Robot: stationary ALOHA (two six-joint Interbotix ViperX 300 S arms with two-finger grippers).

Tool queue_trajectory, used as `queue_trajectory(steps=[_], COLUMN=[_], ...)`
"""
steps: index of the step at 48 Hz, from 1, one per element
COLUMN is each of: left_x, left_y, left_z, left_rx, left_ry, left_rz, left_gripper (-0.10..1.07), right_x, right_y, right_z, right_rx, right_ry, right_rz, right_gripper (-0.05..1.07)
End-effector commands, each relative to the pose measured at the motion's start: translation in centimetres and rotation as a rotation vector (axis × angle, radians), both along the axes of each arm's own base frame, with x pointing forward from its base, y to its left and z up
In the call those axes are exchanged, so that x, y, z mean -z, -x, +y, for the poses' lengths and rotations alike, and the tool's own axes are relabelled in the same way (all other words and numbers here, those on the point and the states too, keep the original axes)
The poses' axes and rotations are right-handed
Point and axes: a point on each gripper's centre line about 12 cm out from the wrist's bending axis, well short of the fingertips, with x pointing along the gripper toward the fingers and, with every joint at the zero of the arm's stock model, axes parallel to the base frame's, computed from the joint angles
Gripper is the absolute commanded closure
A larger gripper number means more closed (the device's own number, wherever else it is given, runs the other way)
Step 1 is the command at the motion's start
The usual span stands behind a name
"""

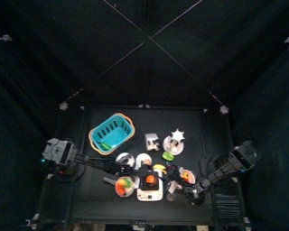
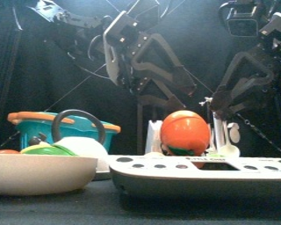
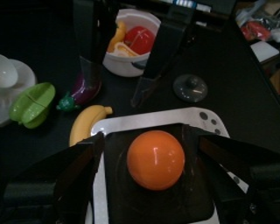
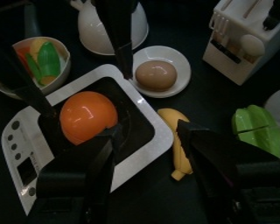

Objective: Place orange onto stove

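The orange [image 3: 154, 159] rests on the dark burner of the white stove [image 3: 154, 122]. My left gripper [image 3: 152, 142] hangs over it, open, with one jaw on each side of the orange and a gap to both. In the right wrist view the orange [image 4: 87, 116] lies on the stove [image 4: 25, 149] just beyond one jaw of my right gripper [image 4: 146, 140], which is open and holds nothing. From the front the orange [image 2: 184, 132] stands on the stove [image 2: 202, 169], near the table's front edge.
Toy food crowds the stove: a banana [image 4: 171, 153], an egg in a white bowl [image 4: 157, 74], a white kettle [image 4: 113, 26], an eggplant [image 3: 84, 83] and a bowl of pieces [image 3: 133, 42]. A turquoise basket [image 1: 111, 133] stands behind at the left.
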Motion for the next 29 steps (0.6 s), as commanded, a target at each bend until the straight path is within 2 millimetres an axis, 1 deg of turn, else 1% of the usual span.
queue_trajectory(steps=[1, 16, 29], left_x=[-1.66, -2.16, -1.86], left_y=[-0.13, 0.11, 0.54], left_z=[0.15, 0.63, 0.88], left_rx=[-0.005, -0.021, -0.033], left_ry=[-0.002, -0.001, -0.007], left_rz=[-0.054, -0.075, -0.087], left_gripper=[-0.05, -0.05, -0.05], right_x=[-1.14, -1.08, -1.12], right_y=[-0.12, -0.11, -0.12], right_z=[0.08, 0.08, 0.19], right_rx=[0.002, 0.004, 0.000], right_ry=[-0.018, -0.018, -0.019], right_rz=[-0.035, -0.033, -0.034], right_gripper=[0.15, 0.15, 0.15])
